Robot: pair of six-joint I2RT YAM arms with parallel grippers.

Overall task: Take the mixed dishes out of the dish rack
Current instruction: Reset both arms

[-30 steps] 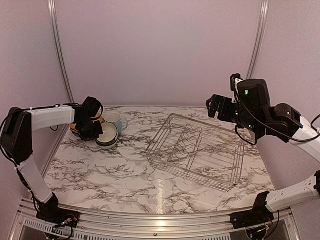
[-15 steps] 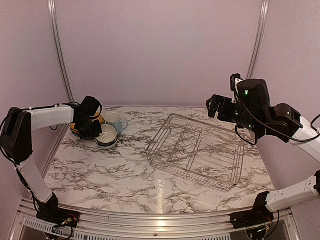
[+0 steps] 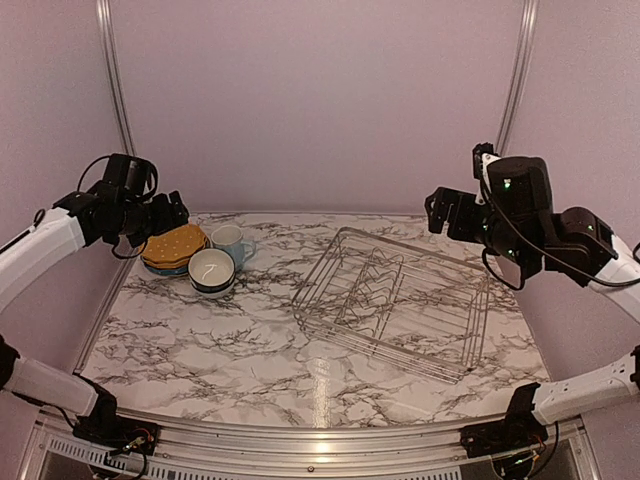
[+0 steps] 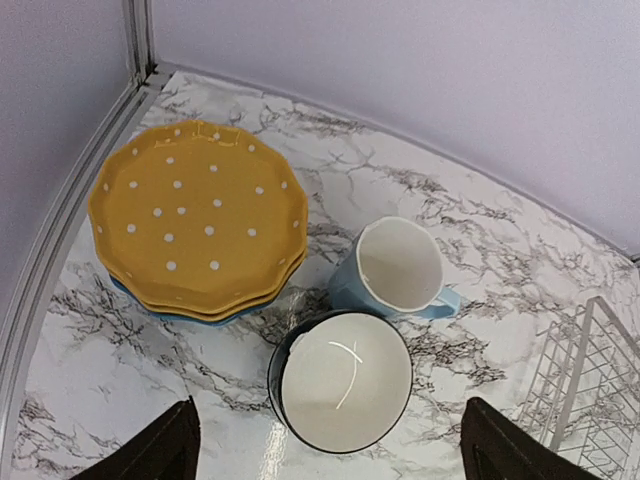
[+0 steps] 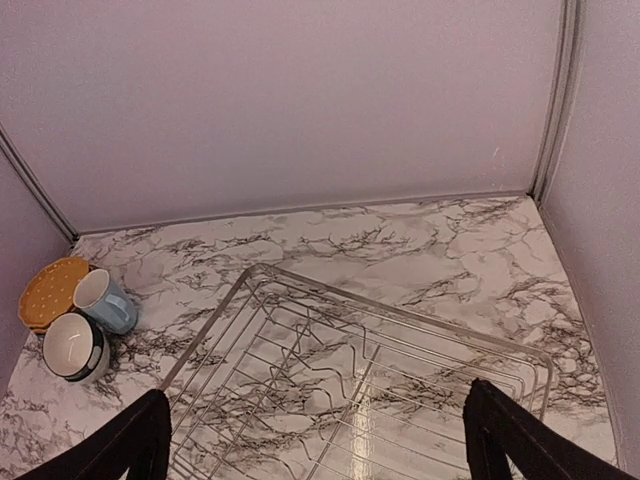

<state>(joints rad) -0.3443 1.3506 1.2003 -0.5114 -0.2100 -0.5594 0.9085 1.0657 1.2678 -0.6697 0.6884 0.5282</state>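
Note:
The dish rack point(image 3: 395, 300) lies at the right middle of the marble table and no dishes show in it. At the far left stand a stack of two yellow dotted plates point(image 4: 195, 215) with a blue rim point(image 4: 170, 312) beneath them, a light blue mug point(image 4: 395, 268) and a dark bowl with a white inside point(image 4: 345, 380). My left gripper point(image 3: 165, 212) hangs open high above these dishes and holds nothing. The bowl lies below its spread fingers point(image 4: 150, 450). My right gripper point(image 3: 450, 215) is open and empty, high over the rack's far edge point(image 5: 400, 310).
The plates point(image 3: 175, 245), mug point(image 3: 230, 240) and bowl point(image 3: 212, 270) crowd the far left corner beside the metal edge rail point(image 4: 60, 260). Purple walls close in the back and both sides. One corner of the rack point(image 4: 590, 390) shows in the left wrist view.
My left gripper has opened and let go at the bowl, then risen up and back to the left, away from the dishes. The right arm has shifted slightly right.

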